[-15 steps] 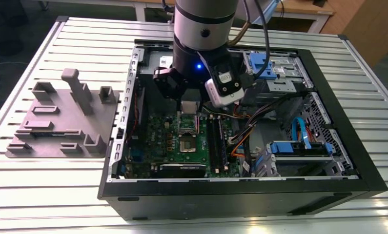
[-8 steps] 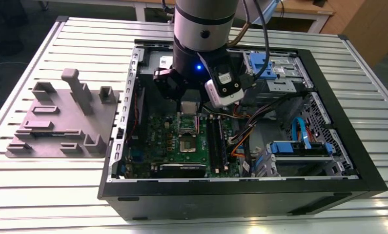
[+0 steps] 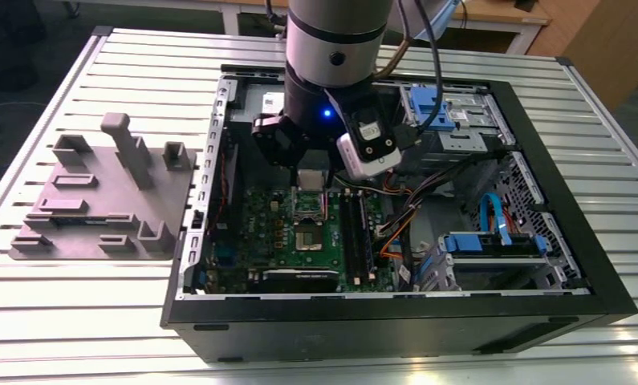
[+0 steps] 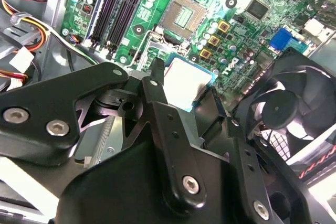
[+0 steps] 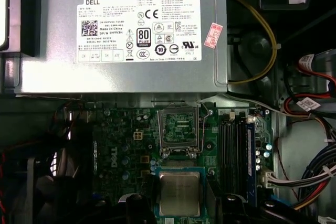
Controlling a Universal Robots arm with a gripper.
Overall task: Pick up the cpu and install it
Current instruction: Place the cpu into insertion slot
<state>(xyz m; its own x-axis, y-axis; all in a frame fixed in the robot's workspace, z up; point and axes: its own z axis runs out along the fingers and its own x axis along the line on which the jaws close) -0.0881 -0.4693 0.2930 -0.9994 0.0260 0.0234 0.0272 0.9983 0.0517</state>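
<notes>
One light, stiff, fragile chip: the cpu (image 5: 179, 192) hangs pinched by its thin edges in the gripper (image 4: 186, 85), over the board (image 5: 121, 145) just beside the empty socket (image 5: 178, 129); edges look the safe hold, its underside likely delicate
</notes>
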